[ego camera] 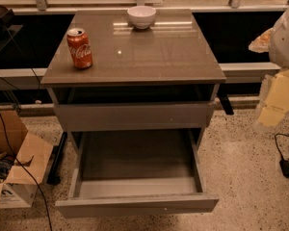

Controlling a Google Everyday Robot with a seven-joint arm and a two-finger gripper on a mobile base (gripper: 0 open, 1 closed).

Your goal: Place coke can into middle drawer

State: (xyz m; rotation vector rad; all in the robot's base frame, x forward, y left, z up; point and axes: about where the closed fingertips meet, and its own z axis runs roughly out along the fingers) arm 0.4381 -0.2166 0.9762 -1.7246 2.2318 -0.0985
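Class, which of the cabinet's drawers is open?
The middle drawer, pulled out below the shut drawer front; the end effector hangs at the right edge.

The single camera looked steeply down at the cabinet [135, 115] front from nearby; the gripper [278, 100] hung at the frame's right edge.

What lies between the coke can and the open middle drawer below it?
Camera view: between the coke can and the middle drawer lie the cabinet top's edge and another drawer front. The gripper is at the right edge.
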